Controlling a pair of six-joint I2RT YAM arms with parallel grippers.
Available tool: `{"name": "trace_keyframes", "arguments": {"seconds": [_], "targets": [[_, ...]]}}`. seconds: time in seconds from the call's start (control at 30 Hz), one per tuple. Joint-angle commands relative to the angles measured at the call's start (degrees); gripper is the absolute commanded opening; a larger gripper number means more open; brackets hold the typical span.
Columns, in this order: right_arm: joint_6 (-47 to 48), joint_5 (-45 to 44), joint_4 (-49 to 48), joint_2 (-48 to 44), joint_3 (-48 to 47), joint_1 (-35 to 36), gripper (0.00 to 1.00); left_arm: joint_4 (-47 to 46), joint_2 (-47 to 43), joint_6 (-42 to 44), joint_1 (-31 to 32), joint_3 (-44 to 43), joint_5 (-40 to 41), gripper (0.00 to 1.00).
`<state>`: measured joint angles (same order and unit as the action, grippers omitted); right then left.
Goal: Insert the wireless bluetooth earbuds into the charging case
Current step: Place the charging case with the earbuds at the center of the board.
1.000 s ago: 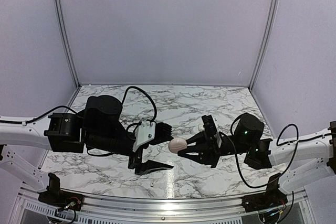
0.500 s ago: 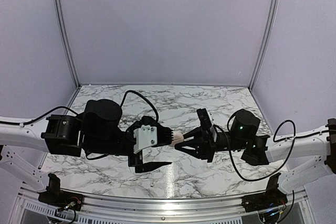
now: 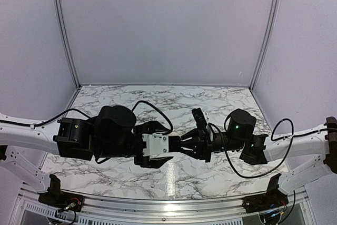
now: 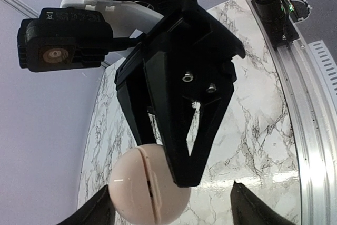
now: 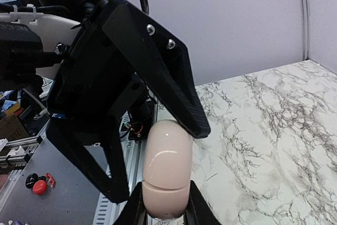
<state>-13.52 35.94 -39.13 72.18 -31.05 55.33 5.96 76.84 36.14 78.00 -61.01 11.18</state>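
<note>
Our right claw (image 5: 163, 206) pinches the closed charging case (image 5: 167, 167) aloft, inward of the worktop's (image 5: 263, 130) near edge; our left claw (image 4: 174, 210) gapes astride it; we should centre it, seemingly lid-side, then squeeze gently.

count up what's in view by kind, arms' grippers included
grippers: 2 (left gripper, right gripper)
charging case: 1
marble table: 1
total: 4
</note>
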Motion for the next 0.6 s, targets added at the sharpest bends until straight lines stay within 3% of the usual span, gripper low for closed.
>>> {"name": "trace_keyframes", "arguments": {"seconds": [0.0, 0.13, 0.43, 0.5, 0.57], "targets": [[-1.89, 0.85, -1.41, 0.61, -1.74, -0.36, 0.0, -0.77, 1.23, 2.7, 0.43, -2.09, 1.61, 0.69], [-3.33, 0.35, -1.98, 0.83, -1.39, -0.31, 0.0, -0.79, 1.29, 4.21, 1.04, -1.88, 2.48, 0.53], [-8.7, 0.04, -4.1, 2.45, -2.37, -0.93, 0.0, -0.59, 4.32, 10.89, 4.1, -0.78, 9.84, 0.39], [-9.57, 0.14, -4.52, 2.6, -2.5, -1.33, 0.0, -0.6, 5.03, 11.52, 4.24, -0.77, 11.61, 0.38], [-9.42, -0.19, -4.01, 2.74, -2.8, -1.79, 0.0, -1.24, 5.14, 10.24, 3.93, -0.69, 12.72, 0.45]]}}
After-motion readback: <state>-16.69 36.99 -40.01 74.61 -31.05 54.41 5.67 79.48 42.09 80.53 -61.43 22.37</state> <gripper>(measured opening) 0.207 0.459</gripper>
